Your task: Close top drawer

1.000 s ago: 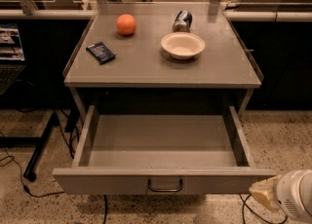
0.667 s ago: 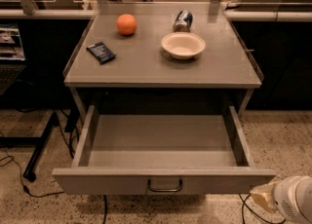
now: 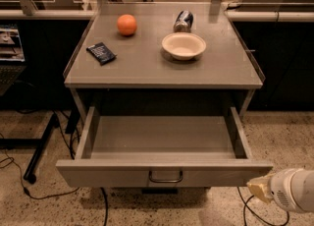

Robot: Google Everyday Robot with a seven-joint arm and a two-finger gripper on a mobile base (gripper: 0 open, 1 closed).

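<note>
Below the counter (image 3: 147, 70), the top drawer (image 3: 162, 141) stands pulled far out toward the camera. Its shallow grey tray is bare, and its wide front panel faces forward near the bottom of the view. At the centre of that panel sits a small dark loop handle (image 3: 166, 176).

Low at the right edge of the view, the tool (image 3: 258, 189) shows as a pale yellowish tip on the end of a white rounded arm (image 3: 294, 196). It sits just beside the drawer's right front corner and slightly lower than it. Whether it touches the panel cannot be told, and neither can whether the tool is apart or together (only its blunt end shows).

On the counter, an orange (image 3: 127, 24) lies toward the back left, with a dark flat packet (image 3: 101, 53) in front of it and nearer the left edge. A pale bowl (image 3: 184, 45) sits upright right of centre, and a can (image 3: 183, 21) lies on its side just behind the bowl, near the back edge. The can and bowl are close; the orange and packet are well apart from them.

Under the drawer the speckled floor (image 3: 206, 210) carries dark cables (image 3: 105, 204), and the black foot of a stand (image 3: 41, 146) slants across the floor to the left.
</note>
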